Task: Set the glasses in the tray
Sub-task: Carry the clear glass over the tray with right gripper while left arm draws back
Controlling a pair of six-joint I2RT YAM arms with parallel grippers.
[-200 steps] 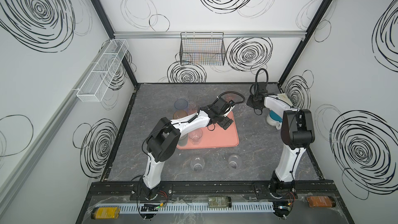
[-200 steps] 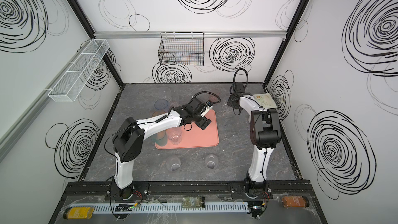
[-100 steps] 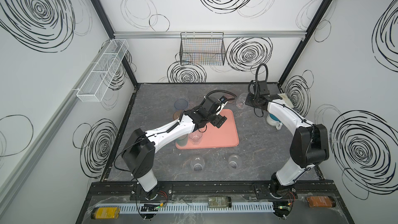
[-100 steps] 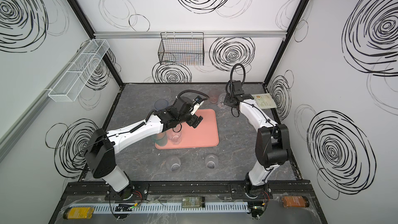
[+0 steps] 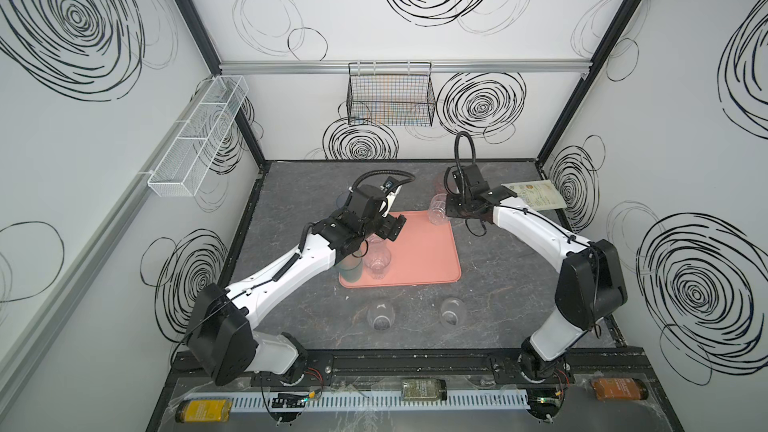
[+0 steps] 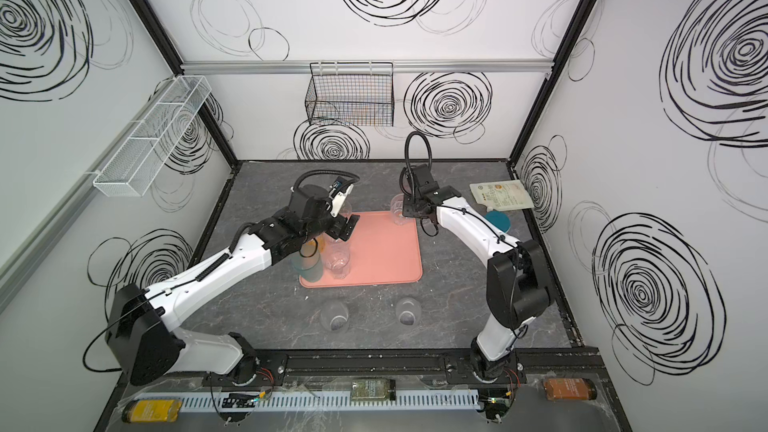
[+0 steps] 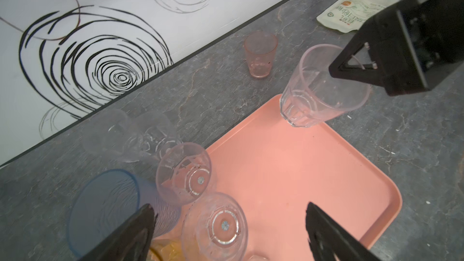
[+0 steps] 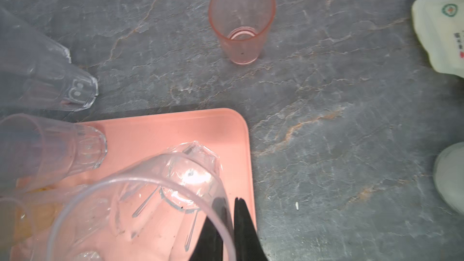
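Glass (image 8: 155, 197) rim sits pinched in right claw (image 8: 227, 204) over tray (image 8: 175, 126) corner.

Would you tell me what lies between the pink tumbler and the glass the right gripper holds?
Between the pink tumbler and the held glass: only bare tabletop and the tray's corner, in the right wrist view.

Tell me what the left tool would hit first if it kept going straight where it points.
Probably the nearest clear glass on the tray, straight ahead of the open left tool in the left wrist view; past it, bare tray floor. Depth is unclear.
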